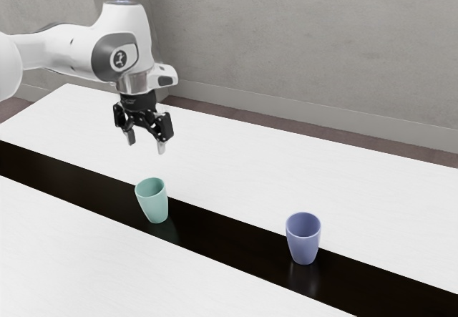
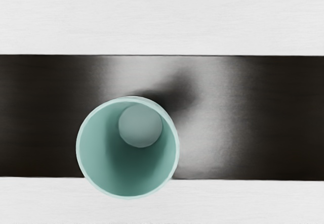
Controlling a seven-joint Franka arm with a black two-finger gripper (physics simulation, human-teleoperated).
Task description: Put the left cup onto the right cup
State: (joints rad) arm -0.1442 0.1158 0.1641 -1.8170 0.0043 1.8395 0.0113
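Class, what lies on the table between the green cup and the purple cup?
Nothing. In the exterior view, the black strip between the green cup and the purple cup is bare.

Exterior cam sits off to the arm's side, above table (image 1: pixel 308 167) height, looking down at the gripper (image 1: pixel 147 144) from well back. Wrist cam stares straight down, fairly close, onto the green cup (image 2: pixel 127 146) under the gripper. Both views share that cup and the black stripe (image 1: pixel 229 240).
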